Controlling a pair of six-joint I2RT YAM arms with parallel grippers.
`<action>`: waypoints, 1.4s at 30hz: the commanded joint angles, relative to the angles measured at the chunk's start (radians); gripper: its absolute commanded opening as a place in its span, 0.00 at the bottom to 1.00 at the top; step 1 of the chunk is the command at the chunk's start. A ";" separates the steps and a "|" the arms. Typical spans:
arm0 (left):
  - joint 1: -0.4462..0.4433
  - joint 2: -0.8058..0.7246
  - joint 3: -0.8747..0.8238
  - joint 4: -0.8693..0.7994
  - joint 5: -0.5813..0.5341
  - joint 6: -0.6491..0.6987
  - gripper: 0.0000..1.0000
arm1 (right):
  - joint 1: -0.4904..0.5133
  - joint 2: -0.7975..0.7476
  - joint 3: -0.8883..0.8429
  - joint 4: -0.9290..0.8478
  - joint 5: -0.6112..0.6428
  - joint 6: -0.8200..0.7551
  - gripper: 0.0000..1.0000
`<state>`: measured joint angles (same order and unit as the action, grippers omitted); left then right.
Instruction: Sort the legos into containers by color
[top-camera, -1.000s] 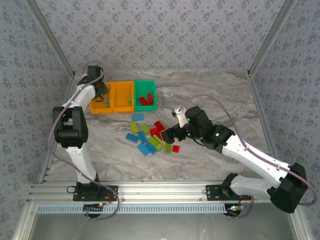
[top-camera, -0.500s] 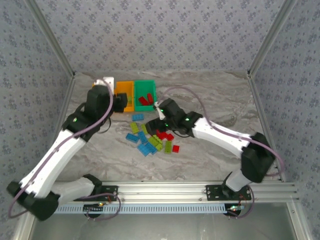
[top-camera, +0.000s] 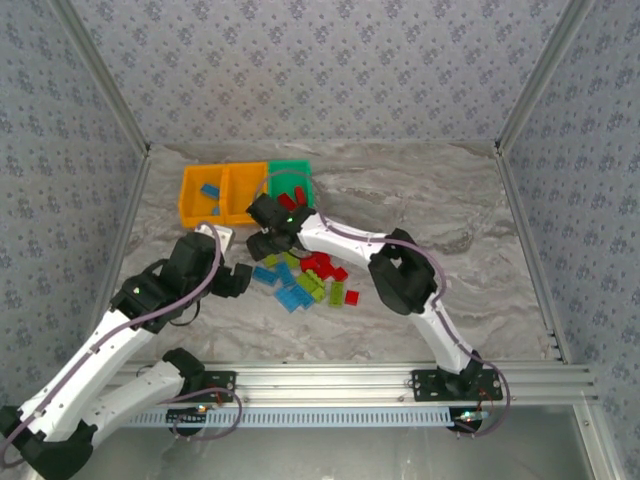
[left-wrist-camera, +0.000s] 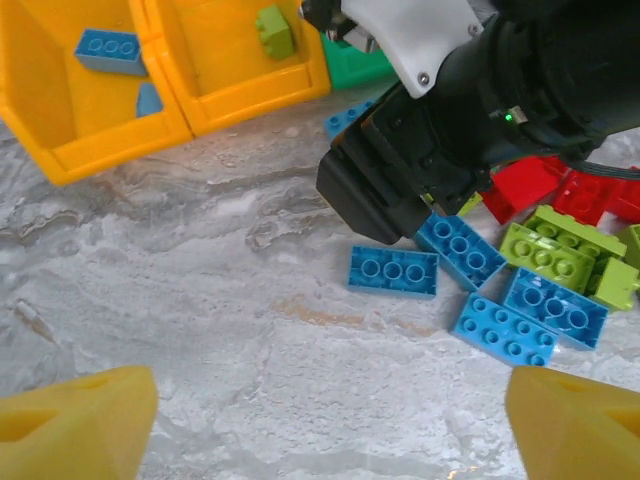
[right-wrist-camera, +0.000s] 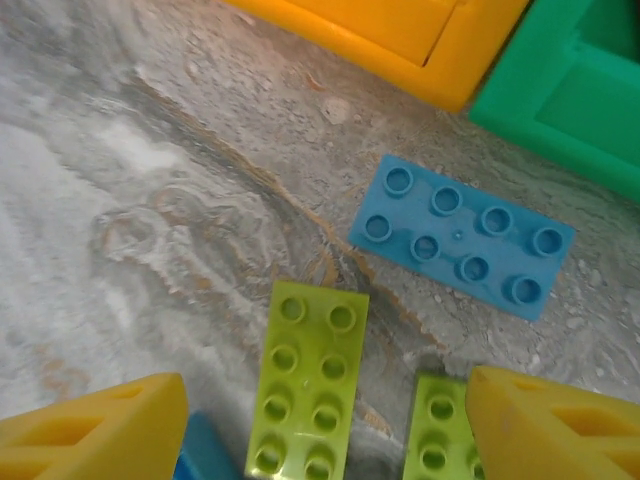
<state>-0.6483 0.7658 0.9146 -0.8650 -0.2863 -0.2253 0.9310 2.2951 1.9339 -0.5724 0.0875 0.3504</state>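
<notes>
Holding the right jaws spread and empty at the bin side of the pile, I keep a lime brick (right-wrist-camera: 308, 385) between them so that a straight descent should pinch its long sides. The left jaws hang released and empty above a bare stretch of the marbled counter (left-wrist-camera: 200, 300). The legos (top-camera: 310, 285) lie loose just below the containers (top-camera: 225, 190). They are glossy hard plastic with studded tops and square edges. The bins are smooth-walled: blue sits in the left orange one, red in the green.
</notes>
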 joint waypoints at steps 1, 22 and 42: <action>-0.002 -0.026 0.025 0.024 -0.050 0.002 0.96 | 0.003 0.084 0.112 -0.116 0.012 -0.024 0.75; 0.012 -0.085 0.023 -0.035 -0.132 0.058 0.99 | -0.004 -0.175 -0.075 0.215 0.029 -0.092 0.29; 0.086 -0.122 -0.012 -0.011 -0.035 0.052 0.99 | -0.092 0.284 0.466 0.346 0.077 -0.261 0.30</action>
<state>-0.5694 0.6495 0.9077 -0.8871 -0.3359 -0.1825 0.8417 2.5099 2.2711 -0.1543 0.1547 0.1371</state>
